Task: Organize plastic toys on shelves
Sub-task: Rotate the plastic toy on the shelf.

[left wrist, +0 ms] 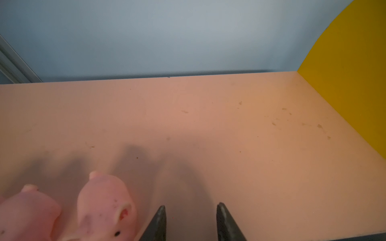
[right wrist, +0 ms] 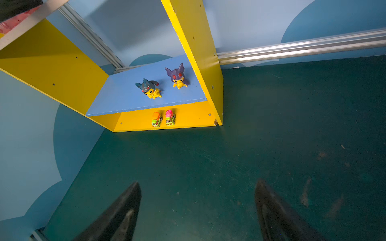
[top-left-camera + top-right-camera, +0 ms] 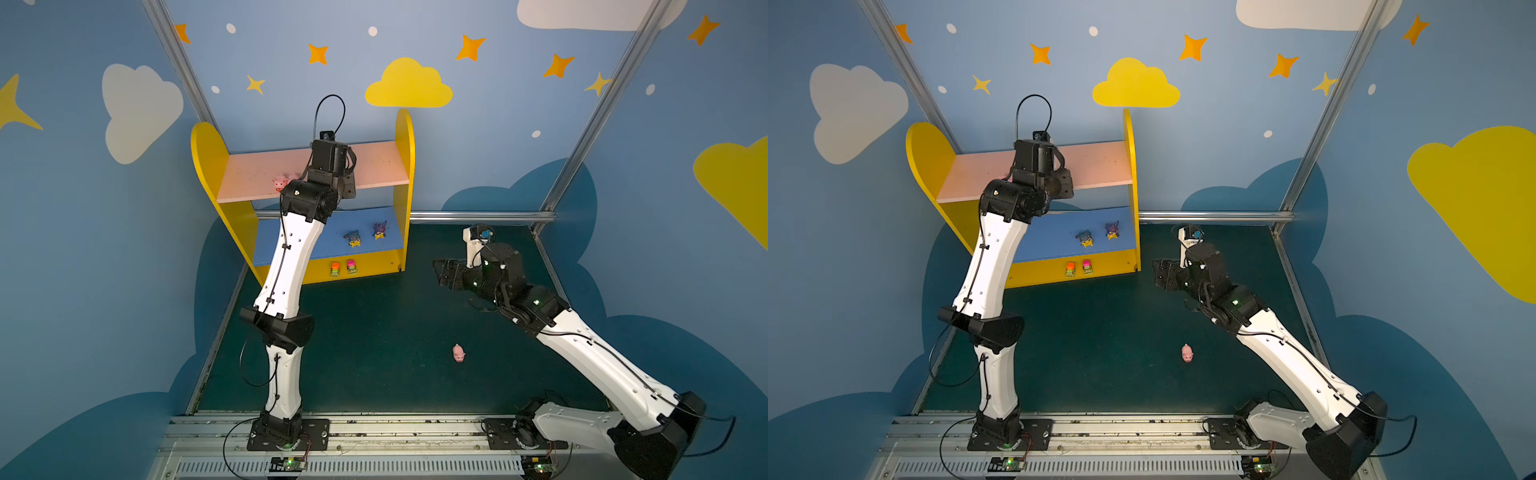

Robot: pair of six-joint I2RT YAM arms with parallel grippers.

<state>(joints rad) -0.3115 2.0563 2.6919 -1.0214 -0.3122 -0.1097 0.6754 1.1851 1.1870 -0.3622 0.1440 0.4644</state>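
Pink pigs (image 1: pixel 27 215) (image 1: pixel 104 208) (image 3: pixel 459 353) number three, yellow figures (image 2: pixel 149 89) (image 2: pixel 177 76) two, green cars (image 2: pixel 156 120) (image 2: pixel 170 118) two; both end effectors (image 1: pixel 191 205) (image 2: pixel 198 181) parted, empty.

White shells (image 3: pixel 286 266), black joints (image 3: pixel 286 328), looping cables (image 3: pixel 331 95)

No text, label, brand, number or sign can be read in any view. The shelves (image 3: pixel 405 166), the pig (image 3: pixel 459 353) and the arms (image 3: pixel 286 266) carry no legible marking. The boards (image 3: pixel 286 463) by the arm bases show too small to tell whether they bear print.
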